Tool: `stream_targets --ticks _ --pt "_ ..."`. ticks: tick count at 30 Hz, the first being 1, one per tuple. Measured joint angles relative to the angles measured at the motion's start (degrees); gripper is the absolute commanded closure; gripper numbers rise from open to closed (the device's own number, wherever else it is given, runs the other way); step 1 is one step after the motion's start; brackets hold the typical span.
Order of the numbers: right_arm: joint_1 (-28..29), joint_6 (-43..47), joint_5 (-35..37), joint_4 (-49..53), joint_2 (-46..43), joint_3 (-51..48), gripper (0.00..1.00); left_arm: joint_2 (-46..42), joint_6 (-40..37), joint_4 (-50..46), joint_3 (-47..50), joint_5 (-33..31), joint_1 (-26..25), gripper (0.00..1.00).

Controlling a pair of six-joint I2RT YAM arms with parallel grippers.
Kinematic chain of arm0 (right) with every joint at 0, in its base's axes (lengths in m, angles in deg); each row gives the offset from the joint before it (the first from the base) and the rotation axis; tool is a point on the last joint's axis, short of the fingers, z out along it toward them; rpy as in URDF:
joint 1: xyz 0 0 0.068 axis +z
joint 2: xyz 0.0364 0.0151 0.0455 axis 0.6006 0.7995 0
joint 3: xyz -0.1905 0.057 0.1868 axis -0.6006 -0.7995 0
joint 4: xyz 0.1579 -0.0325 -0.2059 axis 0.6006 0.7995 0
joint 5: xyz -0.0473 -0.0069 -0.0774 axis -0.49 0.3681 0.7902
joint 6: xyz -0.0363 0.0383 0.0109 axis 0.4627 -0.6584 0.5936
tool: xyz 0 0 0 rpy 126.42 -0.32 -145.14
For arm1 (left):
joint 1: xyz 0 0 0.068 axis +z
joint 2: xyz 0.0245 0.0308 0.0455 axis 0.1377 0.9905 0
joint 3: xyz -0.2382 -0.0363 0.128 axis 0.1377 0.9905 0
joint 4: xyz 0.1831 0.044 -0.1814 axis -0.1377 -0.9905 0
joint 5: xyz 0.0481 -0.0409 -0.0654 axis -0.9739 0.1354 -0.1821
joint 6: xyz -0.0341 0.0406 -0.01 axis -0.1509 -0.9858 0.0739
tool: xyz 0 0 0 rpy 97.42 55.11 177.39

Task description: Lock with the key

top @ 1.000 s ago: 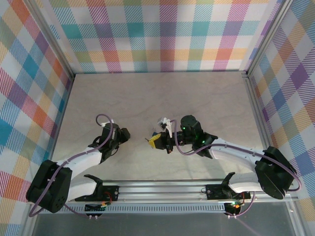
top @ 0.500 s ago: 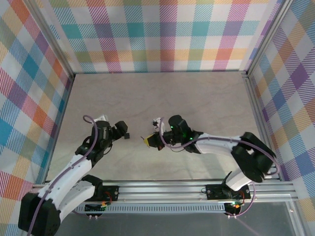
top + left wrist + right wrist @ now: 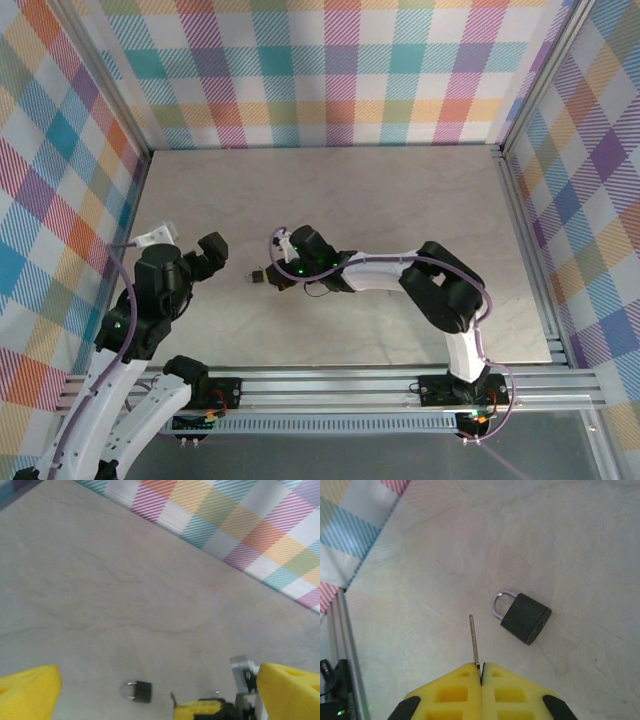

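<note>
1. The left gripper hovers with its jaws spread wide, holding nothing
2. The right gripper pinches the key between closed jaws
3. The padlock lies on the table, just beside the key's tip, apart from it

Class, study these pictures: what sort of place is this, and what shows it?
Most likely a robotics test cell: checked panels wall in a stone-look table, the left arm and right arm stand bolted to a metal rail, and a padlock lies on it.

A pale marbled table is enclosed on three sides by walls of pastel plaid. A metal rail is fixed along its near edge.
</note>
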Motion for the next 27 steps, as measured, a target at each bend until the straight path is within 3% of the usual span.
stream_targets --ticks 9,16,26,27 --pt "0.35 -0.55 4.02 8.09 6.51 7.48 0.99 -4.90 -3.37 -3.19 2.08 -2.54 0.20 0.00" --pt "0.35 -0.57 4.37 11.43 9.22 10.78 0.92 -5.92 -4.74 -3.37 2.69 -2.69 0.22 0.00" --pt "0.48 -0.26 4.83 13.64 8.85 11.06 0.53 -5.92 -5.90 -3.37 2.71 -2.95 0.20 0.00" --pt "0.59 -0.07 4.98 14.16 8.46 11.06 0.38 -5.92 -6.01 -3.37 2.71 -2.93 0.20 0.00"
